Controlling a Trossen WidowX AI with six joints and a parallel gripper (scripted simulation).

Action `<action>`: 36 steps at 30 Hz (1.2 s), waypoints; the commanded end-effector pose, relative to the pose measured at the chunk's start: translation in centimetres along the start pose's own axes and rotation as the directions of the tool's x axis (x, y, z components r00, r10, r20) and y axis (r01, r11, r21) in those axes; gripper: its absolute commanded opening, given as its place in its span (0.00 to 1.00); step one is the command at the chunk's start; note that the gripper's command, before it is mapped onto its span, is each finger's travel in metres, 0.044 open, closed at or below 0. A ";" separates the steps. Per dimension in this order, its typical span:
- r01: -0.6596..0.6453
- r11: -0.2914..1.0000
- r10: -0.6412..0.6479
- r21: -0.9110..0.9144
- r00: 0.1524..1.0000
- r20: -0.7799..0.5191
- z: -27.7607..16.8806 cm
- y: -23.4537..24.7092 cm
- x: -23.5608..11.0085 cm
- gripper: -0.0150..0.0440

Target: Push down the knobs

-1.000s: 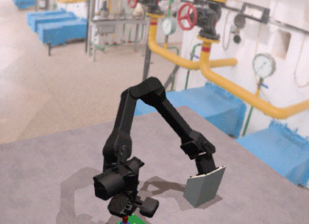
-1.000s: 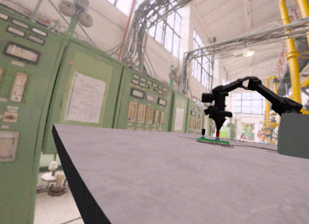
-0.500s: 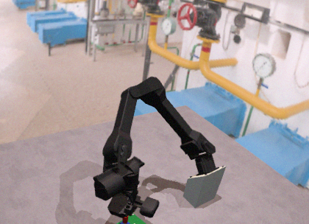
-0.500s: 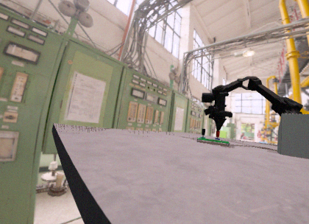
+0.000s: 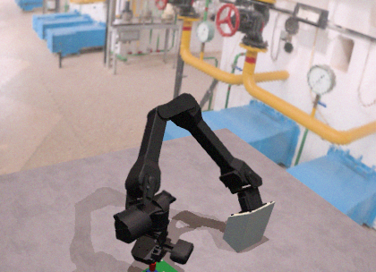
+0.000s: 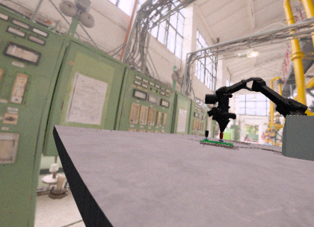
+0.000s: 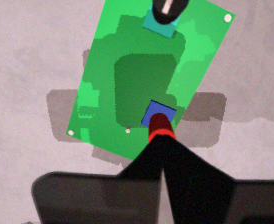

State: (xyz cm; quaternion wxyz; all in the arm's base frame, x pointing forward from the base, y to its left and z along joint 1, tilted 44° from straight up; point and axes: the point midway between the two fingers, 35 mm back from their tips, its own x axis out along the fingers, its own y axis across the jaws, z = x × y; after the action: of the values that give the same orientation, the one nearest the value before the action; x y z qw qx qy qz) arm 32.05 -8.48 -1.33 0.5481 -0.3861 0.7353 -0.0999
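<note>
Fingers pressed together, seemingly atop red knob (image 7: 160, 125) over blue potentiometer (image 7: 152, 113) on green board (image 7: 139, 75).

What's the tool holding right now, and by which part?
Nothing. The tool is shut with nothing between its fingers; its closed tip bears on top of the red knob.

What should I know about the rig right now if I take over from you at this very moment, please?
Claw: shut, holding nothing, tips pressing on the red knob.
Board: green, on short legs on the table, directly under the claw.
Red knob sits on the blue potentiometer near the board's closer edge; whether it is fully seated cannot be told.
Black knob on the teal potentiometer at the far edge is untouched.
Left: finish red, push black, open the claw, back away, hold still.
</note>
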 end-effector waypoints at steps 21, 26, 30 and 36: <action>0.003 1.000 -0.003 -0.004 1.000 -0.003 -0.1 -0.1 0.5 0.25; 0.003 1.000 -0.003 -0.004 1.000 -0.003 -0.1 -0.1 0.5 0.25; 0.003 1.000 -0.003 -0.004 1.000 -0.003 -0.1 -0.1 0.6 0.25; 0.003 1.000 -0.003 -0.004 1.000 -0.003 -0.1 -0.1 0.6 0.25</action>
State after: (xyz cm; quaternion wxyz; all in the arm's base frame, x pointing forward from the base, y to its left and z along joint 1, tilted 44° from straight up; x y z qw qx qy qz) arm 32.00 -8.70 -1.58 0.5482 -0.3869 0.7348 -0.0992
